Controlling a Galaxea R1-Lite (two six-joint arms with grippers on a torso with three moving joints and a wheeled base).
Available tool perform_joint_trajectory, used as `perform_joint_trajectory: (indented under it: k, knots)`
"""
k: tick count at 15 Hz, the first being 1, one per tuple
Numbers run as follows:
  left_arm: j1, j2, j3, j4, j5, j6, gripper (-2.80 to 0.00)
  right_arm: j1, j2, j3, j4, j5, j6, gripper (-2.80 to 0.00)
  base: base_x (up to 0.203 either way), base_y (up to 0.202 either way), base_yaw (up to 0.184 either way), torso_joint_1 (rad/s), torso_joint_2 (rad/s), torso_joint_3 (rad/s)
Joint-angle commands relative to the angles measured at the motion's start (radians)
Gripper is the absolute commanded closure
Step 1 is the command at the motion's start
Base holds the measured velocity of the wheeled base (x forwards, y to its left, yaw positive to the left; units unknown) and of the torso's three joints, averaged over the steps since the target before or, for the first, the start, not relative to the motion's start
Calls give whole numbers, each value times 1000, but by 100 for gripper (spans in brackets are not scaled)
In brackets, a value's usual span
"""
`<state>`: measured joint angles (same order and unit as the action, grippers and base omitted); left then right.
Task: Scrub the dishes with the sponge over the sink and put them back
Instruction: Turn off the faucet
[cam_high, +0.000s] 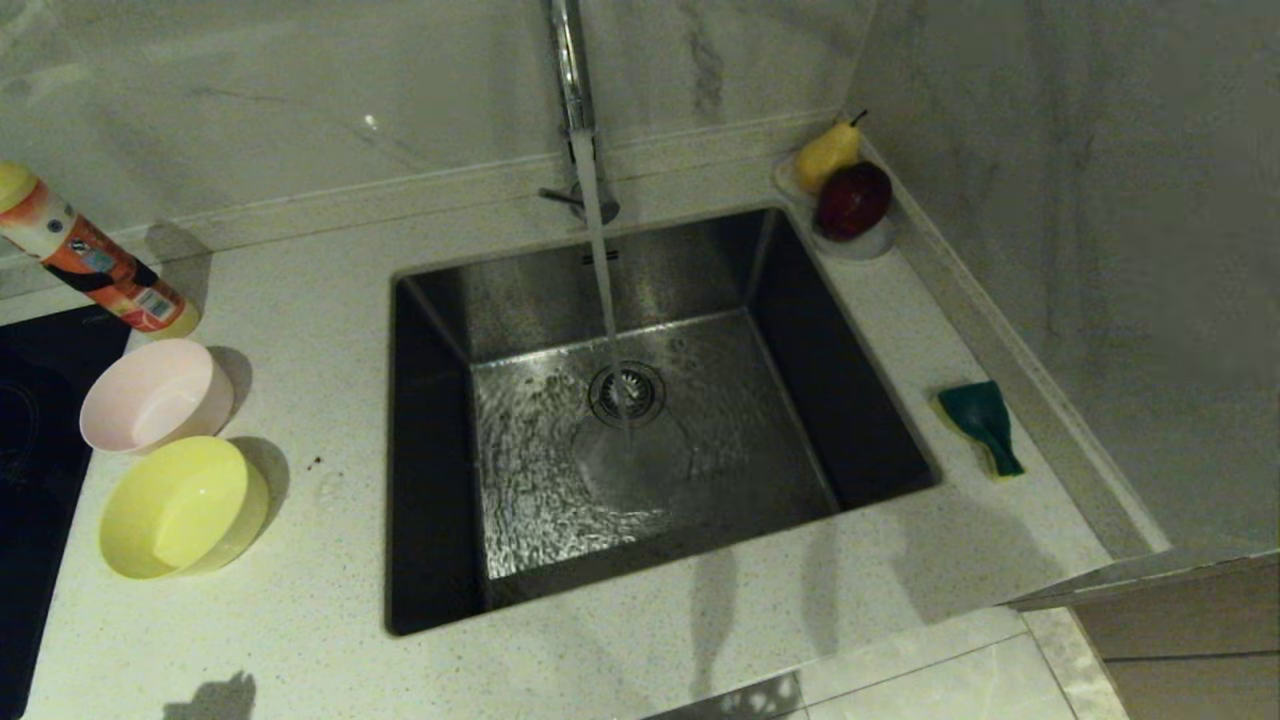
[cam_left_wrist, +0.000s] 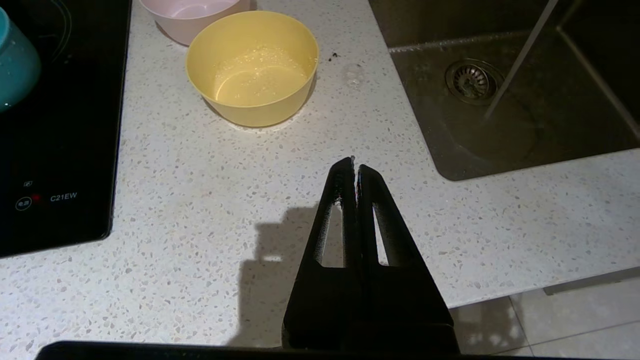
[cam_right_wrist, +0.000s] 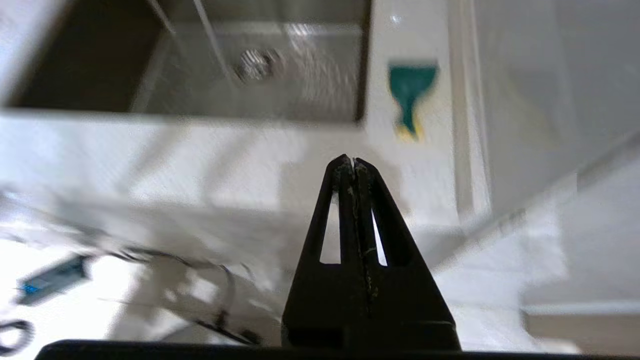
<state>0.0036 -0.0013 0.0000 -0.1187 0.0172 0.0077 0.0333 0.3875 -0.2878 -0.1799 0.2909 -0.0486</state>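
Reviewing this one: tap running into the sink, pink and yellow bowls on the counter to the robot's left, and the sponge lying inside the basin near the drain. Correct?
Not quite. The sponge lies on the counter to the robot's right of the sink, not in the basin; the head view shows it. The rest holds: the tap runs, and the pink bowl and yellow bowl sit on the left.
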Motion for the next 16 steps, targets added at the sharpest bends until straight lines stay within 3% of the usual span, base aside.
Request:
perform_joint_trajectory:
  k: [1,3,5,6,10,16]
  knots:
    - [-1,1,40,-1,0,0,0,-37,-110,115,-5,0,-49,0,0,0,0,0,0,0]
    - [0,1,40,-1,0,0,0,-44,-180,200,-10,-14,-80,0,0,0,0,0,0,0]
    - [0,1,40,-1,0,0,0,-45,-198,284,-26,-106,-86,0,0,0,0,0,0,0]
    - [0,0,40,-1,1,0,0,-45,-201,287,-13,-170,-87,0,0,0,0,0,0,0]
    - [-1,1,40,-1,1,-2,0,-39,-223,285,132,-251,-137,0,0,0,0,0,0,0]
    - [1,1,40,-1,0,-2,0,-35,-386,286,138,-255,-109,0,0,0,0,0,0,0]
